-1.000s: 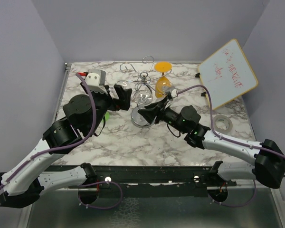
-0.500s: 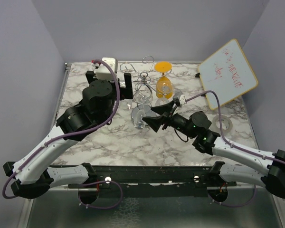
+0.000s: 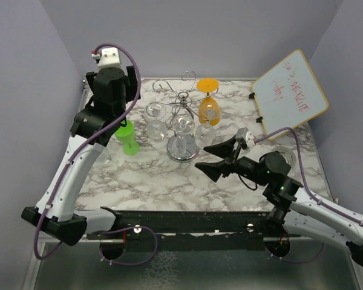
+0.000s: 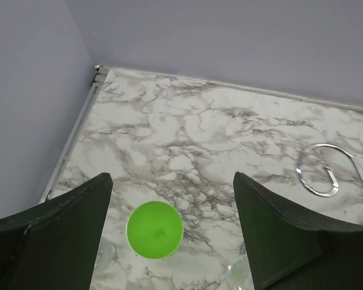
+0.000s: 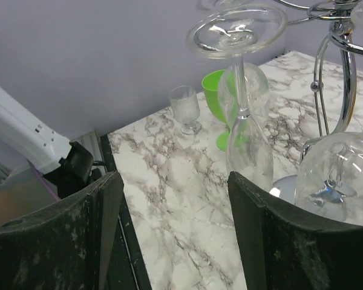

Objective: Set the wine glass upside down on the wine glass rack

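Note:
The chrome wine glass rack (image 3: 181, 151) stands mid-table; one of its curled arms shows in the left wrist view (image 4: 323, 170). A clear wine glass (image 3: 156, 118) hangs upside down on its left side, foot up, and shows in the right wrist view (image 5: 242, 121). More clear glasses (image 3: 181, 125) and an orange one (image 3: 207, 104) hang there too. My left gripper (image 3: 114, 96) is open and empty, high above a green glass (image 4: 155, 229). My right gripper (image 3: 215, 158) is open and empty, to the right of the rack base (image 5: 174, 178).
The green glass (image 3: 127, 136) stands left of the rack, with a small clear glass (image 5: 184, 109) beside it. A whiteboard (image 3: 290, 90) leans at the far right. A tape roll (image 3: 285, 156) lies near the right arm. The table's left edge (image 4: 78, 130) is close.
My left gripper has let go of the clear glass at the rack and moved back to the far left. My right gripper has drawn back from the rack base toward the near right.

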{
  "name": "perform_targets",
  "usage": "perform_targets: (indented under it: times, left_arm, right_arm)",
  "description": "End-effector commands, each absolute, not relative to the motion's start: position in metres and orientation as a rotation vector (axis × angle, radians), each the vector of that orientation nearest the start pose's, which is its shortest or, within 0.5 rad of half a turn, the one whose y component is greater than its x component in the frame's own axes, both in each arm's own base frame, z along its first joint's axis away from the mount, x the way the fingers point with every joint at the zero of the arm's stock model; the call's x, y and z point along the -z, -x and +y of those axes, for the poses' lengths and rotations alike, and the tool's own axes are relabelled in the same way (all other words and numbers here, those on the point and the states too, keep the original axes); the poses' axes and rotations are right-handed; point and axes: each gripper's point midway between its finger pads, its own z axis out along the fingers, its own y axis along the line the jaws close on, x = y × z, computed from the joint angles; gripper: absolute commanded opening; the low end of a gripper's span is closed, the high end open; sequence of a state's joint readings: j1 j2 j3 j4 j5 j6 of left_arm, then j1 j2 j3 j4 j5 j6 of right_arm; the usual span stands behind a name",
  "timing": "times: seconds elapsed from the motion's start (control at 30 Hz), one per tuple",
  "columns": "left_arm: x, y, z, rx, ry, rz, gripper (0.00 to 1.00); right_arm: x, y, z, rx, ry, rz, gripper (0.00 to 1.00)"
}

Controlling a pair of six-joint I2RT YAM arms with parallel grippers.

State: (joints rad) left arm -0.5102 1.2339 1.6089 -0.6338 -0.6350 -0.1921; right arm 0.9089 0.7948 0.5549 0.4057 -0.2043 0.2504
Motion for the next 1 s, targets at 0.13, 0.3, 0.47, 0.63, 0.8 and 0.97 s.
perform_targets:
  times: [0.13, 0.3, 0.47, 0.63, 0.8, 0.97]
  left_arm:
    - [-0.293, -0.362, -0.016, 0.019, 0.305, 2.078, 0.79]
    - [-0.238, -0.347, -0.015, 0.102, 0.34, 2.197, 0.63]
    - [-0.202, -0.332, 0.001, 0.009, 0.415, 2.249, 0.56]
    - [-0.178, -0.328, 0.002, 0.018, 0.447, 2.285, 0.38]
    - [-0.166, -0.335, -0.008, 0.101, 0.464, 2.306, 0.28]
    - [-0.182, -0.343, -0.009, 0.116, 0.461, 2.276, 0.0]
  right_arm:
    - [-0.299, -0.156, 0.244, -0.981, 0.597, 1.42, 0.74]
    - [-0.315, -0.158, 0.223, -0.956, 0.49, 1.404, 0.74]
    - [-0.32, -0.162, 0.215, -0.937, 0.43, 1.426, 0.74]
    - [-0.314, -0.169, 0.214, -0.905, 0.407, 1.491, 0.73]
    - [-0.315, -0.176, 0.216, -0.887, 0.37, 1.58, 0.72]
    - [-0.324, -0.174, 0.219, -0.93, 0.333, 1.6, 0.7]
